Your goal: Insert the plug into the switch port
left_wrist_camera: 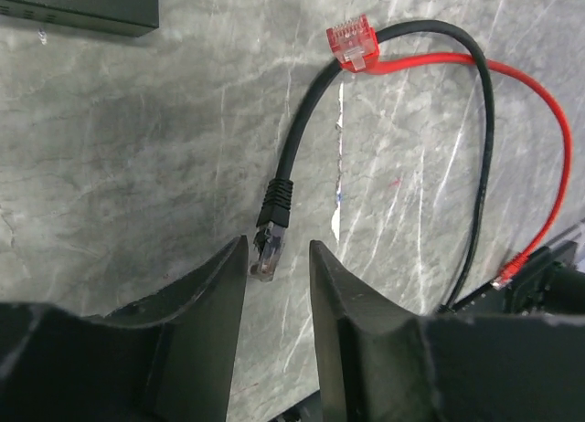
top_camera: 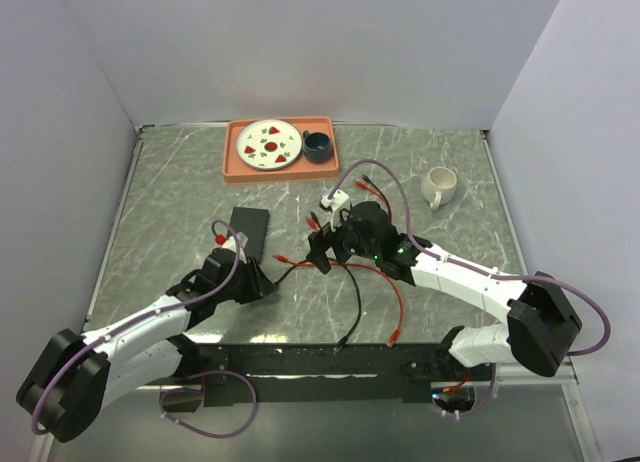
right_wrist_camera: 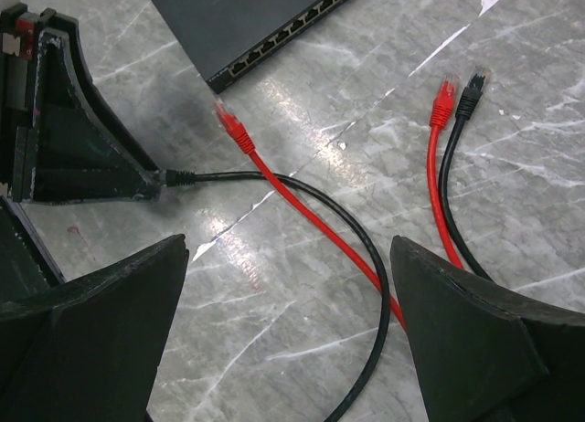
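While our left claw [left_wrist_camera: 277,250] straddles the clear-tipped black plug [left_wrist_camera: 266,258] lengthwise, its jaws stand apart. The flat matte-black switch [left_wrist_camera: 78,6] lies farther off.

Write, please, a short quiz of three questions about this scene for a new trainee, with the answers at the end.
1. True or false: the right gripper is shut on a red plug.
2. Which plug lies between the jaws of the left gripper?
A. the black cable's plug
B. a red cable's plug
C. no plug at all
3. Short answer: is any plug already seated in the ports of the switch that show in the right wrist view?

Key
1. False: its jaws stand wide open and hold nothing.
2. A: the jaws stand on either side of it, not yet clamped.
3. No: the ports that show are empty.
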`<action>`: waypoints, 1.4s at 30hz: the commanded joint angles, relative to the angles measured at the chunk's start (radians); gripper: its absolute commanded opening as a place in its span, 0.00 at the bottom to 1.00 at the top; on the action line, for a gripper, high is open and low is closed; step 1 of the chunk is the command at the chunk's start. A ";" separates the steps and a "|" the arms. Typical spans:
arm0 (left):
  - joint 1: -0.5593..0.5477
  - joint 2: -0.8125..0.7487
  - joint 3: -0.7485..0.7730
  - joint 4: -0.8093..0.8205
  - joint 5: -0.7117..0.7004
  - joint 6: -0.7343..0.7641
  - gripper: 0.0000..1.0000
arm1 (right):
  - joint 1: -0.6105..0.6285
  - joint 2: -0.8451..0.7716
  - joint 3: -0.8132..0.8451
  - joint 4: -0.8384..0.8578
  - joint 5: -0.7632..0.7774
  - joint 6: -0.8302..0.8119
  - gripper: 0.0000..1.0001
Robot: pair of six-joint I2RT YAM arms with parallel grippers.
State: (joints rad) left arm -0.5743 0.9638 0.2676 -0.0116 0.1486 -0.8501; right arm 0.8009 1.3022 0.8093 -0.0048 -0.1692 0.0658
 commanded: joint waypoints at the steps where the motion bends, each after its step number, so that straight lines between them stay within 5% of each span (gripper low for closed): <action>1: -0.030 -0.011 0.016 0.000 -0.066 0.022 0.38 | 0.009 -0.014 0.021 0.014 0.016 -0.004 1.00; 8: -0.055 0.001 0.024 -0.021 -0.110 0.009 0.01 | 0.011 -0.007 0.024 0.011 0.011 -0.006 1.00; 15: -0.059 0.042 0.137 -0.082 -0.031 0.077 0.01 | 0.030 -0.072 0.010 0.014 -0.070 -0.058 1.00; 24: -0.056 0.153 0.399 -0.247 0.288 0.276 0.01 | 0.145 -0.119 0.080 -0.115 -0.118 -0.221 0.99; 32: -0.009 0.151 0.530 -0.341 0.532 0.339 0.01 | 0.202 -0.159 0.056 -0.146 -0.041 -0.253 0.66; 42: 0.045 0.216 0.576 -0.415 0.583 0.379 0.01 | 0.316 -0.187 -0.022 -0.060 0.166 -0.314 0.60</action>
State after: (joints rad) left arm -0.5442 1.1488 0.7799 -0.3817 0.6937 -0.5064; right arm 1.0836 1.1221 0.8104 -0.1295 -0.1066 -0.2077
